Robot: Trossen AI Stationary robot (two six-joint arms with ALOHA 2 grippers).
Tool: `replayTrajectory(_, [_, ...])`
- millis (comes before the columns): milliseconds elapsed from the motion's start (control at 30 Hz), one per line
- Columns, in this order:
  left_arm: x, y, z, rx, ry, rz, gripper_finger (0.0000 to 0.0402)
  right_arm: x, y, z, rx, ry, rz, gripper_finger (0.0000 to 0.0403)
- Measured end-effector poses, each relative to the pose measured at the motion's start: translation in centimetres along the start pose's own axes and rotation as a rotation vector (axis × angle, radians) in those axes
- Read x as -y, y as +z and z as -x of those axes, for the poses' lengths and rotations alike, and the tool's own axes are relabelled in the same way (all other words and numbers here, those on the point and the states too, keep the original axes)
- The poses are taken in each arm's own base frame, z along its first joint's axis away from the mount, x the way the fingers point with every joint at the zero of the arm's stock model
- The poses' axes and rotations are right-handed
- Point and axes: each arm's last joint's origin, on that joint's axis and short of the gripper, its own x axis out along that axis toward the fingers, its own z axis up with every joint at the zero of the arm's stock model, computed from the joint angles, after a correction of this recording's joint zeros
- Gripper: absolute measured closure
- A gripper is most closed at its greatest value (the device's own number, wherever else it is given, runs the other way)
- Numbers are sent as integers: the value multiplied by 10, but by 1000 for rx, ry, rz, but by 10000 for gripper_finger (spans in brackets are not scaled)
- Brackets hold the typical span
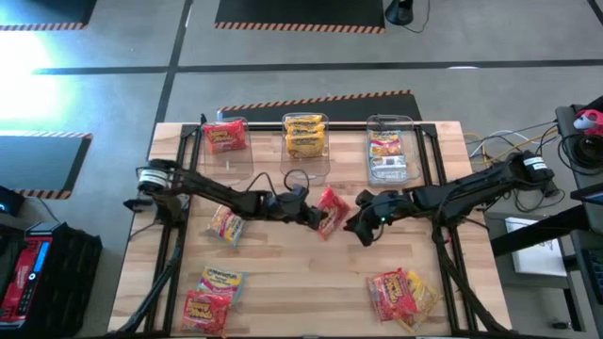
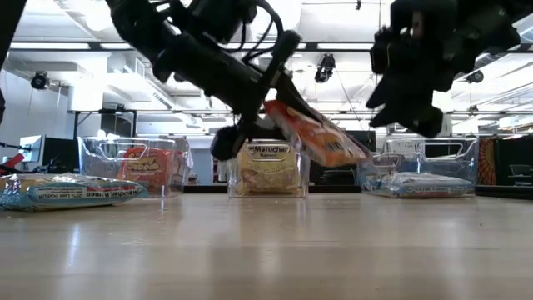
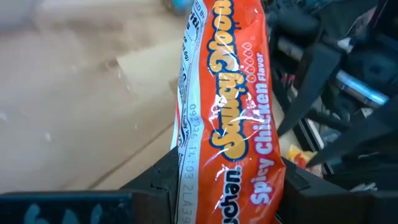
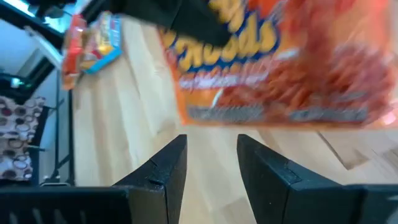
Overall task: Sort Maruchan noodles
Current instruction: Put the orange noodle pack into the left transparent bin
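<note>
From above, we see the left hand at the centre of the pale wooden desk, closed on one edge of a red, flat, crinkly plastic Maruchan noodle packet. The right hand sits just at its three o'clock, apart from the packet. Three clear plastic bins line the twelve o'clock edge, each holding packets; loose packets lie at seven, five and nine o'clock.

At desk height, the red packet hangs clear of the desk, tilted, its free end drooping from the left hand. We judge it light, with a brittle noodle block inside a slick wrapper.

In the left wrist view, the left hand's fingers pinch the packet near one short end, across the block rather than the empty seam. We judge that the safer hold, since the film alone could slip or tear.

In the right wrist view, the right hand holds nothing, its fingers set narrowly apart, with the packet just beyond them.
</note>
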Motion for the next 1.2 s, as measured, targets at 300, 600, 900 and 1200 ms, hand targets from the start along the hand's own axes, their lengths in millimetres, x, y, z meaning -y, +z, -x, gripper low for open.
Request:
replayTrajectory(300, [7,35,51,94,201,-81,277,-8,2,10,35,51,110,271])
replayTrajectory(600, [2,84,122,135,350,-185,277,-6,1,8,17,34,117,271])
replayTrajectory(900, [-23,129,225,85,581,-354,277,-6,1,8,24,40,94,271])
replayTrajectory(1200, [-66,145,255,-6,789,-497,277,-6,1,7,23,39,94,271])
